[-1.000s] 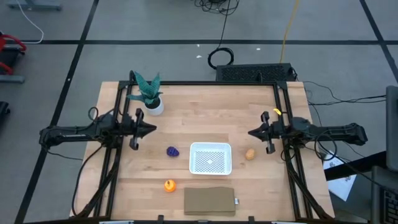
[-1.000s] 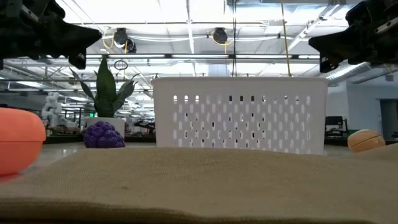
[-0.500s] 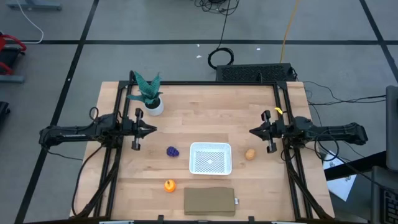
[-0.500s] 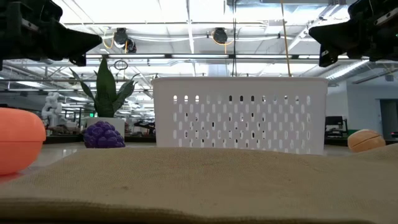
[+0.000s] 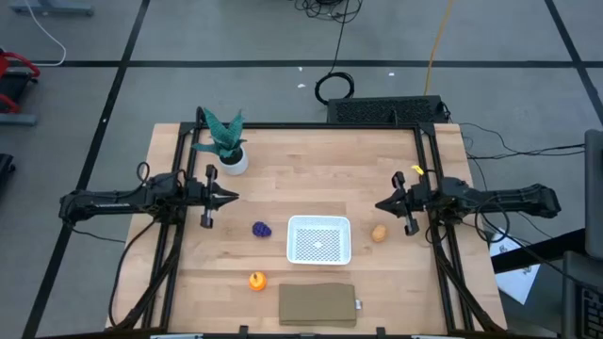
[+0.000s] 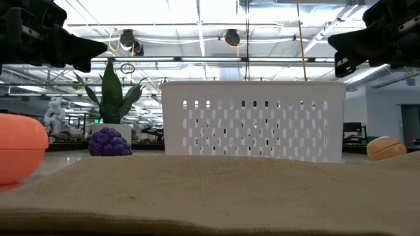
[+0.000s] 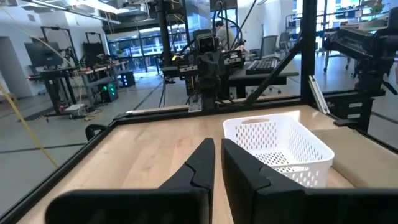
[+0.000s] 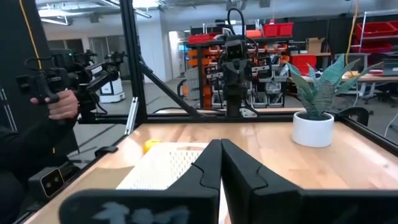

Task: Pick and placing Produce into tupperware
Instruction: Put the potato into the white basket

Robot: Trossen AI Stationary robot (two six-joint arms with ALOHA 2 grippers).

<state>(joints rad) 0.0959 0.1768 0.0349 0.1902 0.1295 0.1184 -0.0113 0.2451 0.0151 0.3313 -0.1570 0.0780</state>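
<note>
In the high view the white tupperware stands in the table's near middle. The purple cluster lies left of it, the tan-yellow lump right of it, and the orange ball nearer the front edge. Each rests on the wood. My left gripper hovers shut, above and beyond the cluster, pointing right. My right gripper hovers shut just beyond the lump, pointing left. The low view shows both grippers, left and right, well above the tabletop. The wrist views show the fingers closed, left and right.
A flat brown slab lies at the near edge in front of the tupperware. A green plant in a white pot stands at the far left. A black frame runs round the table. A person's arm shows beyond the near side.
My right gripper rose a little and then sank back to about its earlier height, staying shut. The produce and the tupperware have not moved.
</note>
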